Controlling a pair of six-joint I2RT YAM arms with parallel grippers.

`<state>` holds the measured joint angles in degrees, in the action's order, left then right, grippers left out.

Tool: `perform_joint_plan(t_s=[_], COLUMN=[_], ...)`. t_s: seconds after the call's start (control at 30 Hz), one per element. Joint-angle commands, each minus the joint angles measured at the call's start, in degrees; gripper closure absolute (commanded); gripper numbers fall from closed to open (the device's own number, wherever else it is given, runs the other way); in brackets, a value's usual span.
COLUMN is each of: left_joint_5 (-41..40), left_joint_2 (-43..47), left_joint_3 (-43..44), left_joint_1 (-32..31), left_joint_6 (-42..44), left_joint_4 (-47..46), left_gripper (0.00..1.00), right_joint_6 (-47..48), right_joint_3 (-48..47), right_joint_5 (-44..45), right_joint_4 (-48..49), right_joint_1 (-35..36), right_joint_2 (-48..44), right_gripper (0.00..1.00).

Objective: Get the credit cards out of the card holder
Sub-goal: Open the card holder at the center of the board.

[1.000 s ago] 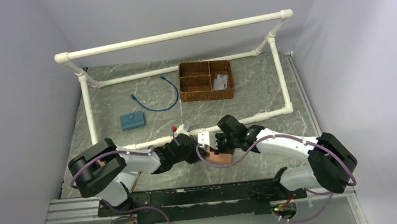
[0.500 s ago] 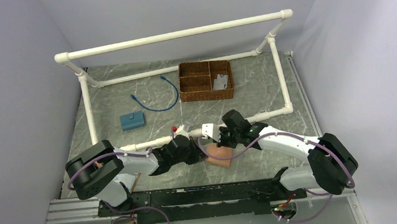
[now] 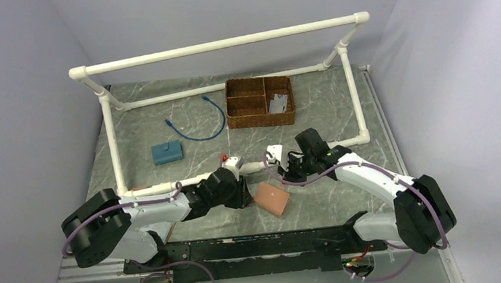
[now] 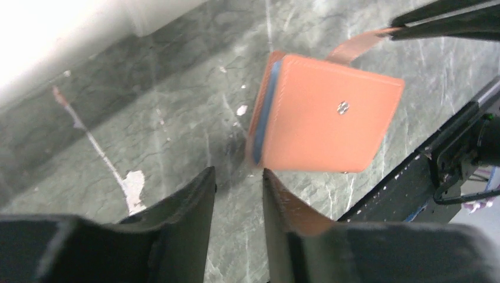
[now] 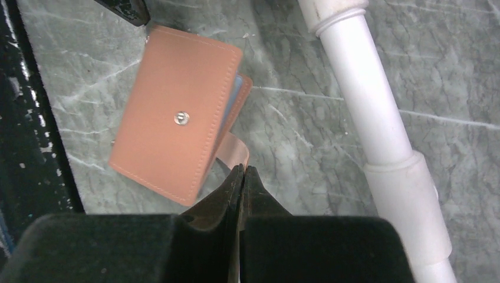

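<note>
The card holder point(image 3: 272, 198) is a reddish-brown leather wallet, folded shut, lying snap side up on the marble table between my two grippers. It also shows in the left wrist view point(image 4: 330, 115) and the right wrist view point(image 5: 177, 130), with a grey-blue lining at its edge. No credit cards show outside it. My left gripper point(image 3: 245, 194) point(image 4: 239, 172) is open just left of the holder, with only table between its fingers. My right gripper point(image 3: 290, 177) point(image 5: 243, 167) is shut, its tips pinching the end of the holder's strap tab point(image 5: 233, 154) point(image 4: 359, 44).
A white pipe frame point(image 3: 302, 151) point(image 5: 365, 106) runs just behind the grippers. Farther back stand a wicker basket point(image 3: 259, 101), a small blue wallet point(image 3: 167, 152) and a blue cable point(image 3: 196, 125). A black rail point(image 3: 242, 247) point(image 4: 448, 153) borders the near table edge.
My left gripper has opened, let go of the card holder and drawn back left. The holder now lies on the table. My right arm has pulled back to the right with its jaws shut.
</note>
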<state>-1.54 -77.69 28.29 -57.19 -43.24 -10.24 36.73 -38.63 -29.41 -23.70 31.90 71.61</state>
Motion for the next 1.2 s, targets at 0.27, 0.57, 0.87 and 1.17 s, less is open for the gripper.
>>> perform_joint_plan(t_s=[0.27,0.57,0.87,1.17], left_joint_5=[1.4,5.8,6.7,2.0], left_joint_2=[10.9,10.2,-4.4,0.5], left_joint_3=[-1.3,-14.2,-11.3,-8.3], left_joint_1=[1.8,1.3,-1.6,-1.7], left_joint_6=[-6.9,-26.3,-32.3,-28.7], left_joint_4=[3.4,-24.7,-32.9,-15.1], left_gripper=[0.27,0.16,0.13,0.14], right_joint_6=[0.6,-2.3,-4.6,-10.3], right_joint_3=[-4.7,-7.8,-6.0,-4.2], right_joint_5=[-16.3,-29.0,-26.6,-12.4], right_joint_4=[-7.0,-8.3,-5.5,0.6], right_joint_1=[-4.9,-5.5,-6.3,-8.8], right_joint_2=[-3.9,-6.6,-6.8,-6.7], right_gripper=[1.0,1.0,1.0,1.0])
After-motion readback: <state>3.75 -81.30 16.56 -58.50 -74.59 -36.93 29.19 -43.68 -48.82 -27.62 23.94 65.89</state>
